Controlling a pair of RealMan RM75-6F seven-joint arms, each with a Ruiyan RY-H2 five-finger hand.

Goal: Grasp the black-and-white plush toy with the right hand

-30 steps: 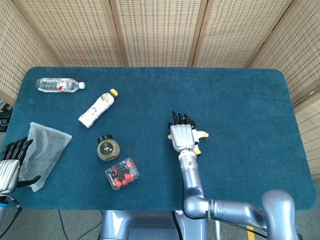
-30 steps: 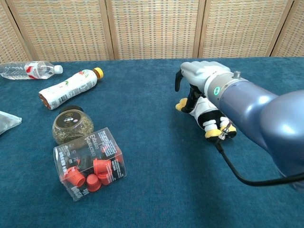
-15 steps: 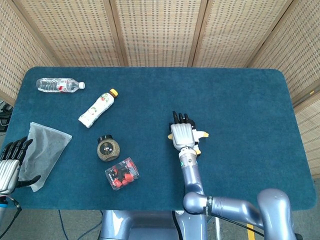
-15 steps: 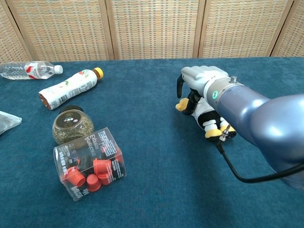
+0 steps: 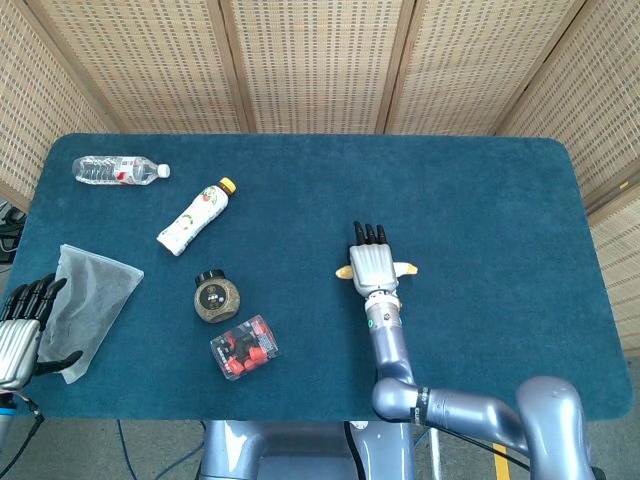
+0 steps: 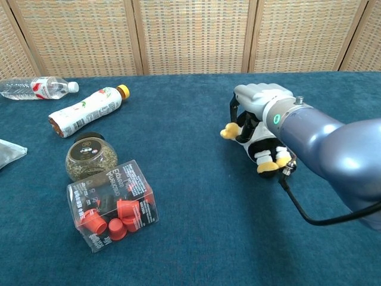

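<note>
chest view, centre right: right hand [image 6: 262, 101] covers the black-and-white plush toy [image 6: 257, 140], fingers curled over it, seemingly clamped; soft, light, best gripped around the body.

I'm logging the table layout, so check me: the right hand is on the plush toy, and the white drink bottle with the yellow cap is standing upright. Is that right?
Not quite. The white drink bottle with the yellow cap is lying on its side, not upright, as the chest view shows. The rest holds: the right hand is on the black-and-white plush toy.
</note>
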